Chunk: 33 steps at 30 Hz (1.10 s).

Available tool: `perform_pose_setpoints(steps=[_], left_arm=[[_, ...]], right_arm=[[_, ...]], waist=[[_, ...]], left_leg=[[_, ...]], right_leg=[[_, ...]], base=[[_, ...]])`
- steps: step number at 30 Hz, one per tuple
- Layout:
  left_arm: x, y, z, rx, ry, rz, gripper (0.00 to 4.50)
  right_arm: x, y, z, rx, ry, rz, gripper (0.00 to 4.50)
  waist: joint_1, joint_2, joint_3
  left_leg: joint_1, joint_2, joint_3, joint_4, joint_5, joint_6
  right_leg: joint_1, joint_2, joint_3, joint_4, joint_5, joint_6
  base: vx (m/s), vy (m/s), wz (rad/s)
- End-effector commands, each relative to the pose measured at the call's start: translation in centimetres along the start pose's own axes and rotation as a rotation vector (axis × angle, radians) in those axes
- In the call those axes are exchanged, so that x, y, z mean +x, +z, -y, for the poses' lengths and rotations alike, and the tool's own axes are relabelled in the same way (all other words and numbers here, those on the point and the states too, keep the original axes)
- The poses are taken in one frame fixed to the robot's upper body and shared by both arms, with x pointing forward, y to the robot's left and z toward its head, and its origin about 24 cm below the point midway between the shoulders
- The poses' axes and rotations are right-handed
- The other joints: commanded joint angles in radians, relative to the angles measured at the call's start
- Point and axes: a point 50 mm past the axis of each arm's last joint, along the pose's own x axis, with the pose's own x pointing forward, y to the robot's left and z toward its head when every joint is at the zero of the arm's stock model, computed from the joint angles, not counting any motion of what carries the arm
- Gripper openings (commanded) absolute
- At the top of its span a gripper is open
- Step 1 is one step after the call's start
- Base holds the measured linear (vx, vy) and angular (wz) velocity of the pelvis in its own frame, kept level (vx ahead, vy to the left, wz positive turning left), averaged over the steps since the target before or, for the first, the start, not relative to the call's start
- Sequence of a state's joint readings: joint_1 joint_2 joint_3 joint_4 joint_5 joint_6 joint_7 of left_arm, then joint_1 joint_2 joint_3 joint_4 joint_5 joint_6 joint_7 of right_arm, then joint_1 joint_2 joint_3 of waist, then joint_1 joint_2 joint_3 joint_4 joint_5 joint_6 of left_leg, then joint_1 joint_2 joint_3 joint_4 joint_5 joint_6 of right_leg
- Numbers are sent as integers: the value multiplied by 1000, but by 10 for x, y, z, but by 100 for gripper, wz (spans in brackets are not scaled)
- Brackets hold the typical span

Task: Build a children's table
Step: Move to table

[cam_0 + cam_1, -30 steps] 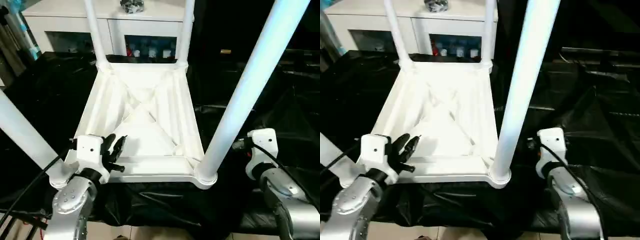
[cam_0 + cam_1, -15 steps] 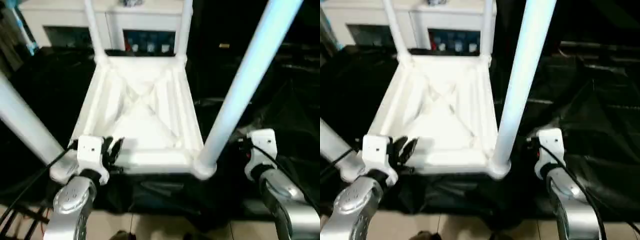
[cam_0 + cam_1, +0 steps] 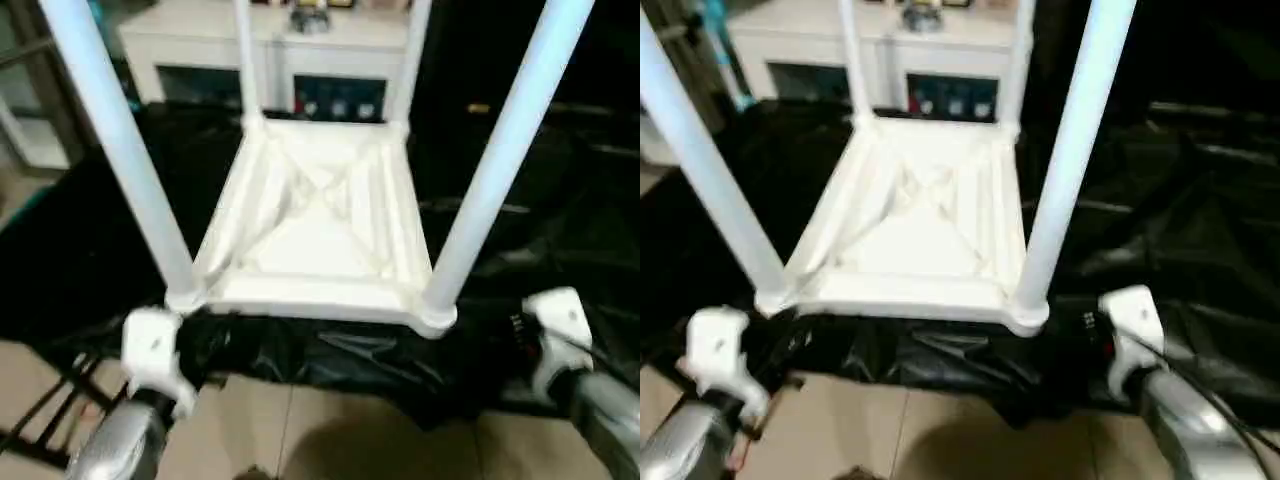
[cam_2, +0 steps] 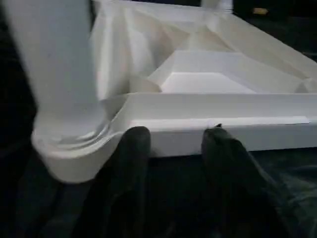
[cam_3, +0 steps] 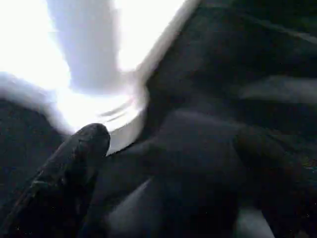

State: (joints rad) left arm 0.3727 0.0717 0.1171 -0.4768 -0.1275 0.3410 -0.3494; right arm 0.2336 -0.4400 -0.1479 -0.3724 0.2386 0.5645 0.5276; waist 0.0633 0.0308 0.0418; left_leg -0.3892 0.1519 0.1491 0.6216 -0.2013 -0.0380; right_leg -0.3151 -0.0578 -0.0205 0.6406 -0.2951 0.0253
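The children's table lies upside down on a black sheet, its ribbed white tabletop [image 3: 310,297] facing up. Four white legs stand in the corner sockets: near left [image 3: 120,150], near right [image 3: 495,160], far left [image 3: 245,60] and far right [image 3: 405,60]. My left gripper [image 4: 176,144] is open just short of the near rim, beside the near-left socket [image 4: 69,144], with nothing between its fingers [image 4: 133,148]. Its white housing [image 3: 152,345] sits below the near-left corner. My right gripper [image 5: 173,144] is open wide, facing the near-right socket [image 5: 104,114]. Its housing [image 3: 555,325] is right of that corner.
A white cabinet [image 3: 200,45] with glass doors stands behind the table. Crumpled black sheeting [image 3: 560,230] covers the work surface and hangs over its front edge. Tiled floor [image 3: 330,440] lies in front, with black stand bars [image 3: 50,420] at the lower left.
The whole view has shifted and pulled back. My left gripper has come off the near rim and hangs lower in front of it. The right gripper has dropped back too.
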Motion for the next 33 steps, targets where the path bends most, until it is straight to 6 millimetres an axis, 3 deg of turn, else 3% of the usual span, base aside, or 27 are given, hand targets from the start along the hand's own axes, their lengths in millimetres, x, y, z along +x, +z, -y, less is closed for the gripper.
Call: perform_pose_setpoints(steps=[1,3,4,5,9,11,12,13,14,18,22,24,25,27,28,31,33], left_arm=[[-5,5,-6,22,79,51,225],[-6,3,-8,14,116,54,238],[-6,3,-9,18,124,51,262],[-4,3,-12,10,143,51,262],[3,5,-20,-6,182,55,290],[10,4,-28,19,221,42,305],[11,4,-29,20,228,40,307],[12,4,-32,19,248,38,312],[12,3,-33,14,261,42,322],[13,3,-36,3,300,49,349],[15,3,-36,-21,315,72,383],[16,3,-36,-24,321,75,391],[17,3,-38,-21,337,78,418],[18,3,-40,-17,346,80,428],[21,3,-43,-11,348,85,433],[28,4,-51,2,367,83,444],[36,8,-61,2,395,87,444]], right_arm=[[-7,9,-13,-16,177,47,450],[-13,10,-22,-20,301,43,450],[-14,11,-24,-23,334,42,450],[-14,13,-28,-9,380,50,450],[-6,23,-38,-12,464,100,450],[10,28,-39,-34,459,141,450],[12,29,-40,-35,460,143,450],[15,30,-41,-41,468,150,450],[18,31,-42,-46,481,155,450],[28,35,-46,-57,525,181,450],[39,37,-47,-63,527,195,450],[42,38,-46,-65,520,200,450],[48,40,-43,-64,494,218,450],[51,43,-41,-62,473,232,450],[55,45,-39,-62,457,245,450],[56,46,-38,-67,455,247,450],[58,45,-35,-75,441,246,450]], waist=[[-13,-18,-16],[-14,-21,-22],[-16,-27,-20],[-19,-25,-21],[-24,-31,-27],[-24,-21,-29],[-27,-25,-29],[-24,-26,-29],[-22,-22,-30],[-19,-23,-35],[-18,-29,-31],[-20,-26,-31],[-20,-36,-28],[-23,-32,-28],[-24,-39,-29],[-21,-33,-31],[-20,-37,-32]], left_leg=[[19,83,-44,-116,-394,6],[12,81,-44,-112,-338,24],[10,80,-44,-113,-323,32],[9,79,-45,-112,-299,40],[15,79,-45,-106,-254,47],[17,76,-43,-103,-239,50],[19,74,-40,-101,-250,45],[19,78,-40,-103,-239,43],[20,79,-40,-101,-236,43],[18,79,-39,-97,-199,65],[19,81,-37,-103,-245,53],[18,81,-39,-105,-261,38],[20,80,-37,-106,-278,35],[20,80,-37,-108,-296,17],[20,78,-35,-106,-288,14],[24,80,-35,-106,-276,4],[25,78,-33,-105,-262,5]], right_leg=[[-5,-84,37,-113,-193,-140],[2,-88,38,-113,-169,-137],[0,-87,37,-115,-161,-132],[-2,-87,37,-113,-136,-133],[-3,-85,36,-106,-40,-154],[-7,-84,37,-102,-3,-168],[-10,-82,36,-103,-11,-174],[-5,-84,38,-101,-2,-179],[-4,-85,38,-99,11,-182],[0,-85,36,-93,85,-198],[-1,-87,36,-97,15,-207],[-1,-86,36,-98,-19,-201],[-4,-87,37,-101,-61,-197],[-7,-87,38,-104,-108,-193],[-9,-86,39,-104,-113,-187],[-13,-83,40,-103,-88,-178],[-14,-80,40,-100,-30,-178]], base=[[0,0,0],[0,0,0],[0,0,0],[0,0,0],[0,0,0],[0,0,0],[0,0,0],[0,0,0],[0,0,0],[0,0,0],[0,0,0],[0,0,0],[0,0,0],[0,0,0],[0,0,0],[0,0,0],[0,0,0]])
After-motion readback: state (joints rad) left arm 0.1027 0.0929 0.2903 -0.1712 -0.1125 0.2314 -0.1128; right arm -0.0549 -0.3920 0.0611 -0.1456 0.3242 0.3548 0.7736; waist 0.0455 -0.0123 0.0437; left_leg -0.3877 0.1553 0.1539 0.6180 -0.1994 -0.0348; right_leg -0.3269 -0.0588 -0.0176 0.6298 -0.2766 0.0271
